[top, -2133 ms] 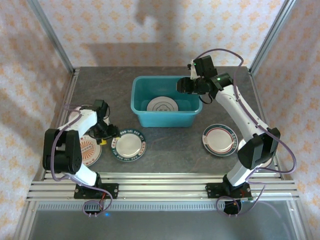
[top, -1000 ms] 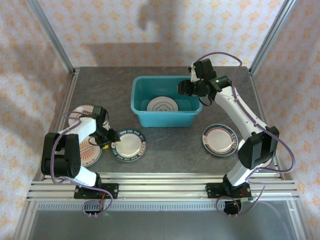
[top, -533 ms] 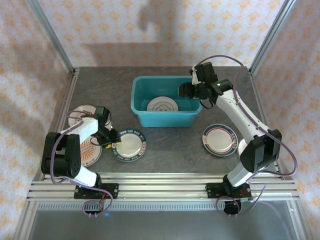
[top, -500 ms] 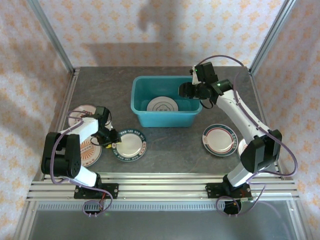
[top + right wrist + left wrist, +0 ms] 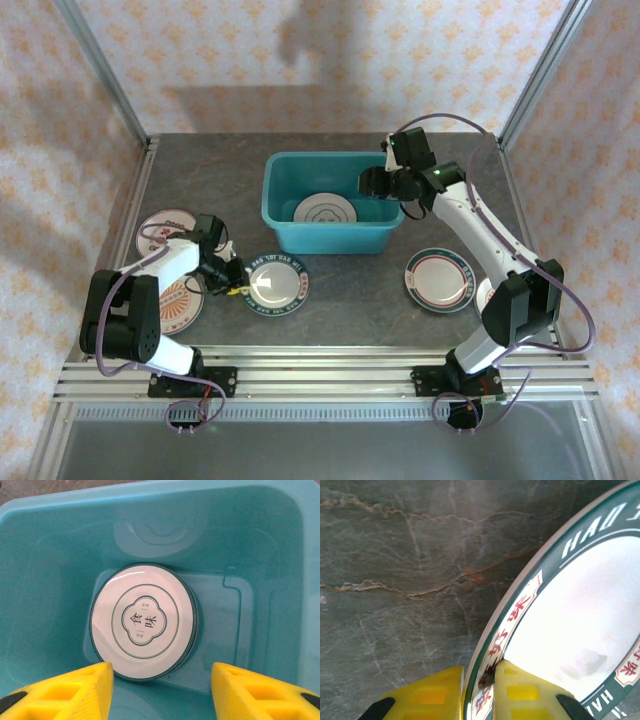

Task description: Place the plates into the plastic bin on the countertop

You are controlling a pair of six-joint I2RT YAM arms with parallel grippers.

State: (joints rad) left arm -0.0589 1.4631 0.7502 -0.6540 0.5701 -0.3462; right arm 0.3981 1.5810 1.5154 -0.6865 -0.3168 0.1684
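On the dark grey worktop, the round green-rimmed plate is clamped at its very rim by the left end effector and could be dropped when lifted.

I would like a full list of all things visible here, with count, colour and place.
Rectangular plastic bin: one, teal-blue, back centre of countertop.
Round plate with thin dark rings: one, white, flat inside bin.
Round green-rimmed plate: one, dark green and white, in front of bin.
Round patterned plate: one, red-orange, near left.
Round red-rimmed plate: one, pale, far left.
Round teal-rimmed plate: one, pale, right side.
Stone-look countertop: one, dark grey speckled, beneath everything.
Left fingers: two, yellow, clamped on green-rimmed plate's rim.
Right fingers: two, yellow, apart above bin.
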